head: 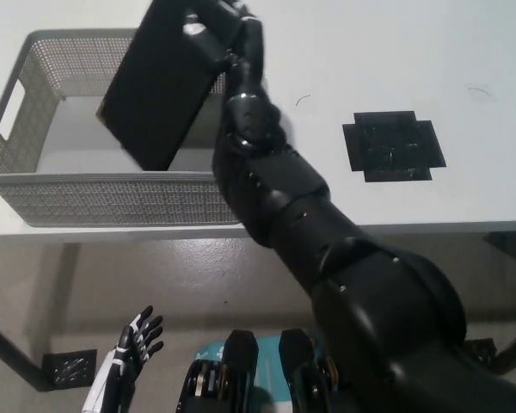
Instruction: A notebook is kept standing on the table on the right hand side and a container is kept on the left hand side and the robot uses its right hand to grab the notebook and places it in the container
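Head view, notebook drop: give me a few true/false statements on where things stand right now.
1. The right robot hand holds the black notebook. True.
2. The notebook lies flat on the basket floor. False: it is tilted, held above the grey mesh basket, its lower corner dipping inside.
3. The left robot hand rests low at the lower left, below the table edge, fingers apart. True.
4. The black cross-shaped mat sits inside the basket. False: it lies on the white table, to the right of the arm.
5. The basket stands on the left part of the table. True.
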{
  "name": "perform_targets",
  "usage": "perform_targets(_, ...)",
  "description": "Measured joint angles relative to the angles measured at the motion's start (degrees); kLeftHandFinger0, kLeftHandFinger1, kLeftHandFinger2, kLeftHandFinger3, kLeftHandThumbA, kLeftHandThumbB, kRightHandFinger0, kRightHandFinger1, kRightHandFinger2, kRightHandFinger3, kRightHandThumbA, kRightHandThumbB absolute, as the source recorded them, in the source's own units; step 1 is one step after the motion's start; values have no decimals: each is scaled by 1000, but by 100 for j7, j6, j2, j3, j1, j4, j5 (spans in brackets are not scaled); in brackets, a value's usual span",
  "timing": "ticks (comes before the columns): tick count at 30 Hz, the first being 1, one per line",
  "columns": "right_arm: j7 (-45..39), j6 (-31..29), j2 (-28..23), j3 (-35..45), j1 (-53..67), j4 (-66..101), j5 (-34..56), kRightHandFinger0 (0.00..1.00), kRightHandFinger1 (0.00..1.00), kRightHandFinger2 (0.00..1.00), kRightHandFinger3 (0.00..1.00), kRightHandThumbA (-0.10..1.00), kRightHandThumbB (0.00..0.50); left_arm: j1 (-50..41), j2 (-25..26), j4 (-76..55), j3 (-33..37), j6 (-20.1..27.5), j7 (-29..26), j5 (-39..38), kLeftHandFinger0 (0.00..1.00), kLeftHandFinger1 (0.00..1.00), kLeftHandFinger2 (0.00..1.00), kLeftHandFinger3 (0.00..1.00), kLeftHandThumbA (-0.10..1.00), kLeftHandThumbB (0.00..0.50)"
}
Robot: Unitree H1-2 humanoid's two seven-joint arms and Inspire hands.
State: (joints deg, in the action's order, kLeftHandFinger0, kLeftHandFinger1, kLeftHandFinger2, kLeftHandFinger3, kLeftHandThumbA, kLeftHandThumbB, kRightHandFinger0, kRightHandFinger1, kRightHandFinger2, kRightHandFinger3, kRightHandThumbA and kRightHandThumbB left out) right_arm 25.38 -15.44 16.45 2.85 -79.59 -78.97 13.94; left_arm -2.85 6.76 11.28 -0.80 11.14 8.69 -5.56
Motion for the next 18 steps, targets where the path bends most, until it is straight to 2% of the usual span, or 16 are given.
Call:
perform_targets(1,-87,3,7,-81,5,-6,-35,713,890,1000,1000,616,437,3,0,0,5,-12,0,1,1000,1000,1000,1000,1000,311)
perform_targets(2,-218,13,14,-203,12,-15,-109,896,1000,1000,1000,671,477,6,0,0,16,-27,0,1,1000,1000,1000,1000,1000,312)
perform_targets(3,-265,17,16,-228,16,-19,-122,1000,1000,1000,1000,705,496,6,0,0,17,-30,0,1,1000,1000,1000,1000,1000,312)
perform_targets(5,-523,21,18,-340,49,-24,-174,1000,1000,1000,1000,754,477,5,1,0,22,-48,0,3,1000,1000,1000,1000,1000,304)
perform_targets(7,-770,22,3,-451,78,-28,-229,1000,1000,1000,1000,848,499,5,7,0,33,-62,1,4,1000,1000,1000,1000,1000,302)
perform_targets(10,-1084,38,-44,-595,102,-35,-301,1000,1000,1000,1000,917,500,6,13,0,45,-79,5,3,1000,1000,1000,1000,1000,292)
perform_targets(18,-1730,121,-202,-810,97,-23,-566,1000,1000,1000,1000,946,500,35,80,-42,77,-126,11,23,1000,1000,1000,1000,1000,297)
